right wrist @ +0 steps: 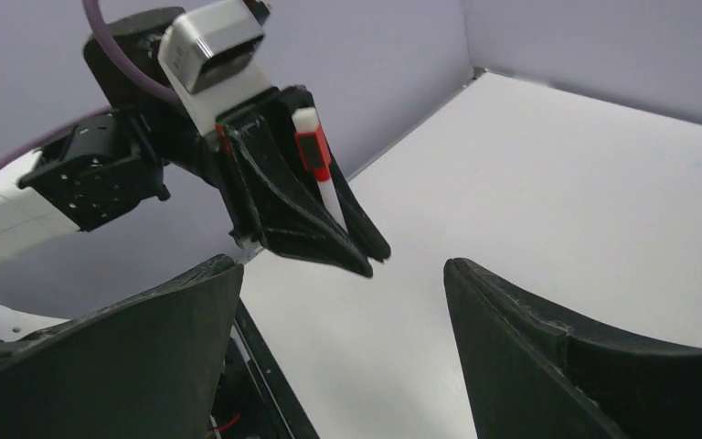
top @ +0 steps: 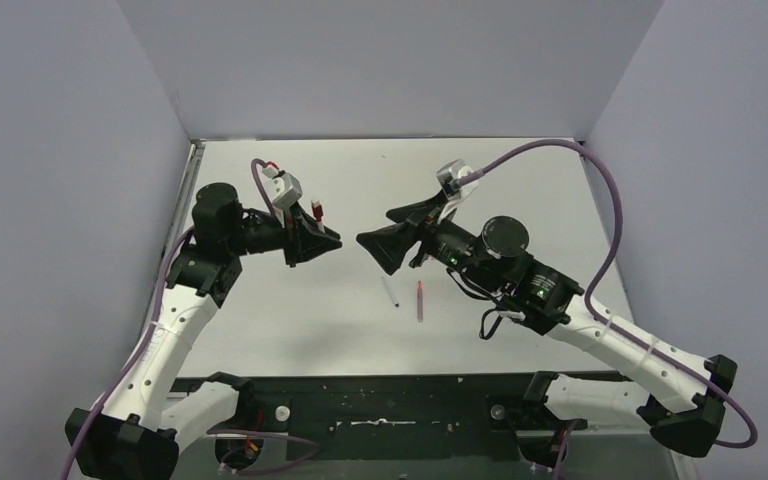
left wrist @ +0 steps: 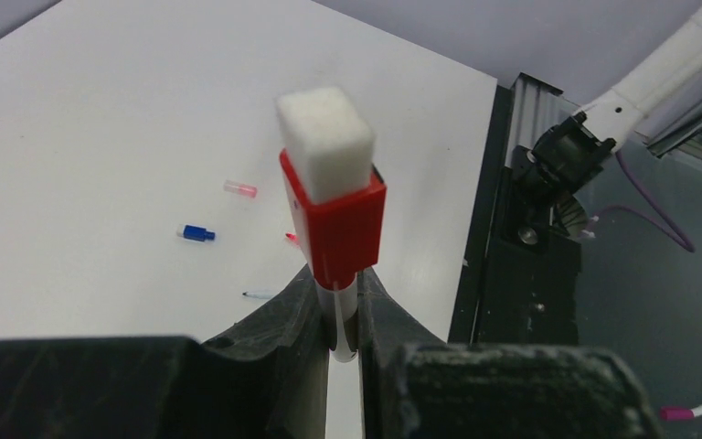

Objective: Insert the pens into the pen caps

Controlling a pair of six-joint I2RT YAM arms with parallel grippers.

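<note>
My left gripper is shut on a whitish pen that stands up between its fingers. The pen has the red cap on its upper end, topped by a white block. It is held above the table and also shows in the right wrist view. My right gripper is open and empty, facing the left gripper a short way off. A whitish pen and the pinkish-red pen lie on the table. The blue cap and pale pink cap lie loose on the table.
Grey walls enclose the white table on three sides. A black rail with both arm bases runs along the near edge. The right arm's purple cable loops over the right side.
</note>
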